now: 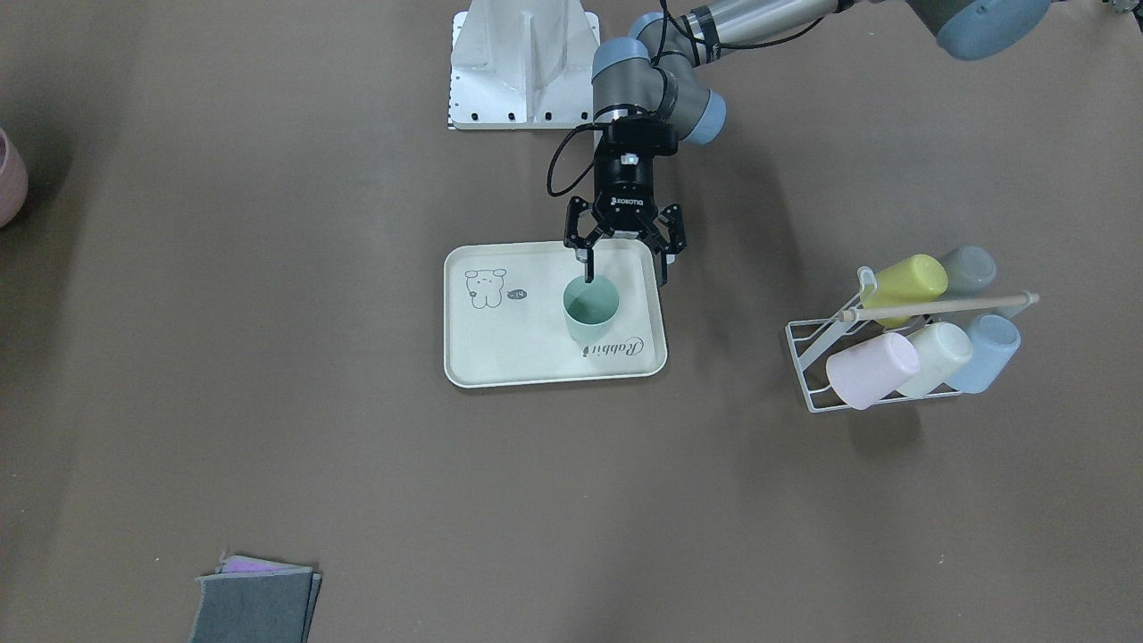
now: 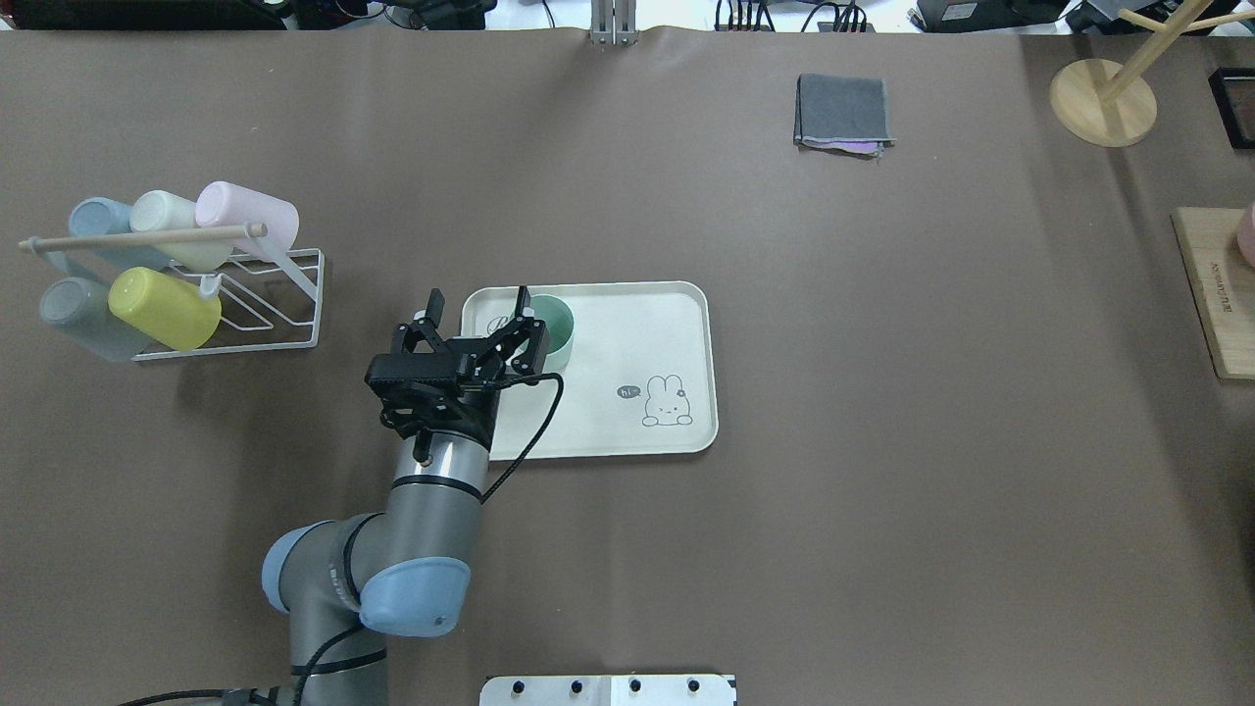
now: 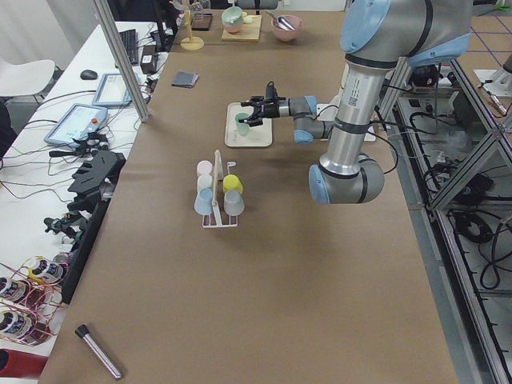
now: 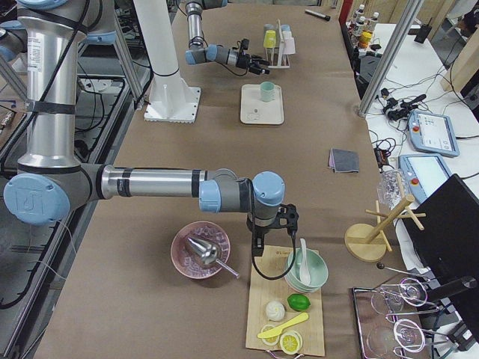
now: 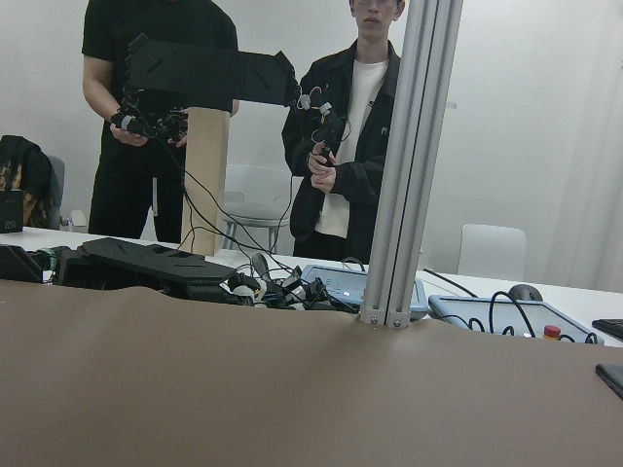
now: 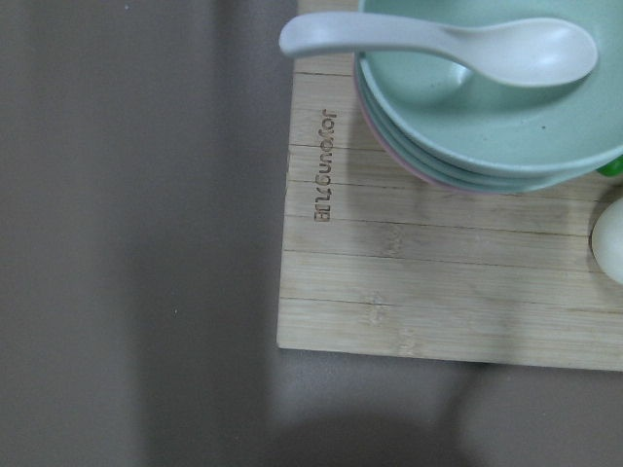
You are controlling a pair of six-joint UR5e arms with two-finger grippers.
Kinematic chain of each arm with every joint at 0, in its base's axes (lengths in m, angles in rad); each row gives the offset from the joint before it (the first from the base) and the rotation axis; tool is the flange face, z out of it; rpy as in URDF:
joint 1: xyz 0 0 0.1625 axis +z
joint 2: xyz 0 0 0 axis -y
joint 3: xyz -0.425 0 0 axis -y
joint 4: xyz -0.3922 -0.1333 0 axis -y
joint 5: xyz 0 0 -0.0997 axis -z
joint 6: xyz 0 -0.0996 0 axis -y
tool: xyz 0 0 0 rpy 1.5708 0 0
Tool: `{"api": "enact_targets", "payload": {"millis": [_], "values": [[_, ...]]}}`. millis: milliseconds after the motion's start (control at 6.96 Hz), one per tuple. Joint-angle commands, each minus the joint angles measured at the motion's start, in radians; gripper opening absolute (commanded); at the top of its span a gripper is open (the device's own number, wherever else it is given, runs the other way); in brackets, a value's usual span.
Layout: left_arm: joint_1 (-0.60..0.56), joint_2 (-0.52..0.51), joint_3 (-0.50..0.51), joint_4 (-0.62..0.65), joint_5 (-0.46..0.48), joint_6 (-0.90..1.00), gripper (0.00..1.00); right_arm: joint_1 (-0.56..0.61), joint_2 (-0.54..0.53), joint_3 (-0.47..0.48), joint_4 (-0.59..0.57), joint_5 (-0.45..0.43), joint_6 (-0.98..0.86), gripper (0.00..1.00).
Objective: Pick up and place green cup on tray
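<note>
The green cup (image 1: pixel 589 308) stands upright on the cream tray (image 1: pixel 536 357), at the tray end nearest the cup rack. It also shows in the overhead view (image 2: pixel 557 324) on the tray (image 2: pixel 627 333). My left gripper (image 1: pixel 623 266) is open and well above the cup's top; one finger (image 1: pixel 587 263) reaches over the cup's rim, the other (image 1: pixel 663 266) stands off the tray's edge. From overhead the left gripper (image 2: pixel 480 302) grips nothing. My right gripper (image 4: pixel 258 247) hangs over a wooden board far from the tray; it is open.
A white wire rack (image 1: pixel 817 357) with several lying cups, yellow-green and light blue among them, stands beside the tray on my left. A folded grey cloth (image 2: pixel 843 113) lies at the far side. A wooden board (image 2: pixel 1211 294) and a wooden stand (image 2: pixel 1103 98) sit far right.
</note>
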State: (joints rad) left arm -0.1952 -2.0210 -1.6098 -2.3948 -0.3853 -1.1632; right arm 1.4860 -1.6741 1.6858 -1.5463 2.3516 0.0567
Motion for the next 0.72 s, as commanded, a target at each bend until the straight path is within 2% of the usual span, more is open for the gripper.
{"api": "enact_targets", "payload": {"millis": [0, 144, 431, 575], "values": [[0.0, 0.193, -0.192, -0.001, -0.013, 0.03, 0.98, 0.0, -0.001, 0.0, 0.0, 0.002, 0.0, 1.0], [0.005, 0.308, -0.279, -0.021, -0.012, 0.03, 0.98, 0.0, -0.001, 0.002, 0.0, 0.002, -0.001, 1.0], [0.011, 0.492, -0.34, -0.151, -0.017, 0.033, 0.98, 0.0, -0.003, 0.002, 0.0, 0.002, 0.0, 1.0], [0.011, 0.586, -0.382, -0.228, -0.039, 0.093, 0.98, 0.0, -0.003, 0.002, 0.0, 0.002, -0.001, 1.0]]}}
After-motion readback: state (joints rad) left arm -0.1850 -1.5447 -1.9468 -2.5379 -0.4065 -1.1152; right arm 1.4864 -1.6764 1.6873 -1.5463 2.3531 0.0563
